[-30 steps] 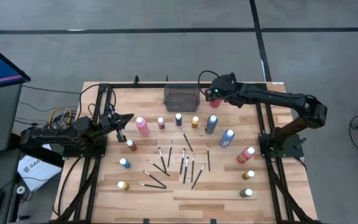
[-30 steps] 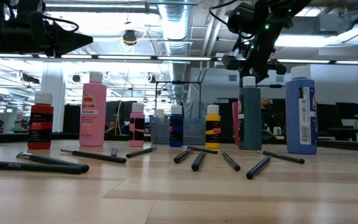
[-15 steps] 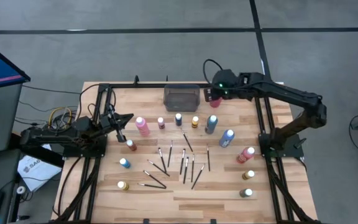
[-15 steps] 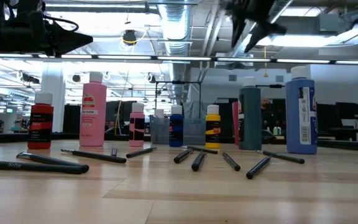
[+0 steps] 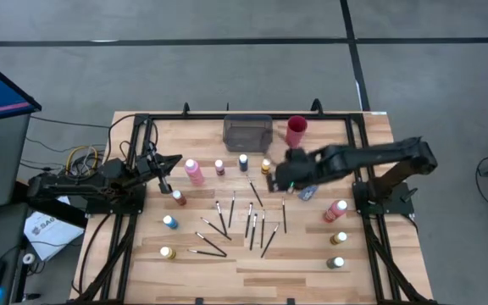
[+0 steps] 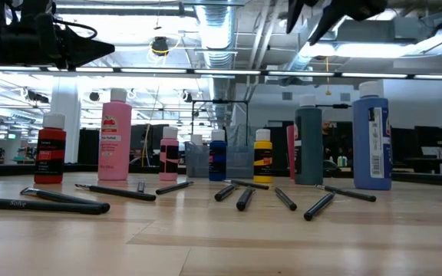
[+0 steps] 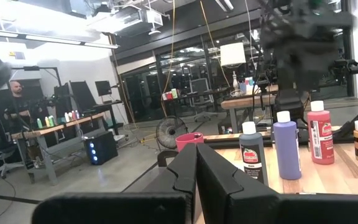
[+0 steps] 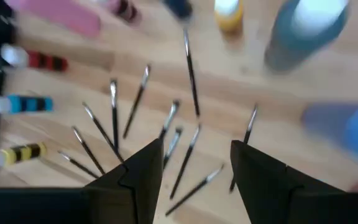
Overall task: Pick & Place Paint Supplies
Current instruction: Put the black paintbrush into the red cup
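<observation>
Right pincer (image 5: 271,180) now hangs open and empty over the brushes (image 5: 248,219) mid-bench, having swung away from the red cup (image 5: 296,130) at the back edge. That suggests one drop-off is done and another pick begins. Left pincer (image 5: 164,175) stays closed, waiting left.

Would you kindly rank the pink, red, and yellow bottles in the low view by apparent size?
1. Pink bottle, largest.
2. Red bottle.
3. Yellow bottle, smallest, though it stands farther back, so distance makes this unsure.
</observation>
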You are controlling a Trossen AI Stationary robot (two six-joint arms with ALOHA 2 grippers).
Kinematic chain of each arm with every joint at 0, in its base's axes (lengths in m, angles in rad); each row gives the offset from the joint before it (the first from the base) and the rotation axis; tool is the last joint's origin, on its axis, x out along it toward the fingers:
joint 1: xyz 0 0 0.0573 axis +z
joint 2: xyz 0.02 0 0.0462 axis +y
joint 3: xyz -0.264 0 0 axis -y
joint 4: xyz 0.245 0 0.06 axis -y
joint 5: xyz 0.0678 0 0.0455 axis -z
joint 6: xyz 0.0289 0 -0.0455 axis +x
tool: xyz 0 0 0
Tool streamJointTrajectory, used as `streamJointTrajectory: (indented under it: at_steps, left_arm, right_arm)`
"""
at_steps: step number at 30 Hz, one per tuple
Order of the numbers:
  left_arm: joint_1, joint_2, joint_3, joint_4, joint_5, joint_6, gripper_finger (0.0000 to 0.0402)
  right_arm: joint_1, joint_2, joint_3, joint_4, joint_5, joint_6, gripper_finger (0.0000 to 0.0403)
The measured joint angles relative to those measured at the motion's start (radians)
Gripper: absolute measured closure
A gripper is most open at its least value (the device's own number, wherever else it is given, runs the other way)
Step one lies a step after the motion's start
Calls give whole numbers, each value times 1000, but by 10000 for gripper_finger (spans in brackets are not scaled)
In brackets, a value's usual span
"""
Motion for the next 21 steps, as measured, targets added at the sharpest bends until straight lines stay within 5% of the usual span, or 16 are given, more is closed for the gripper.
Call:
streamJointTrajectory:
  at_steps: [8,21]
  left_arm:
    - [0,0,0,0,0,0,399]
    - [0,0,0,0,0,0,399]
  right_arm:
    - [78,206,0,-24,-18,166,221]
    - [50,428,-1,-59,40,178,221]
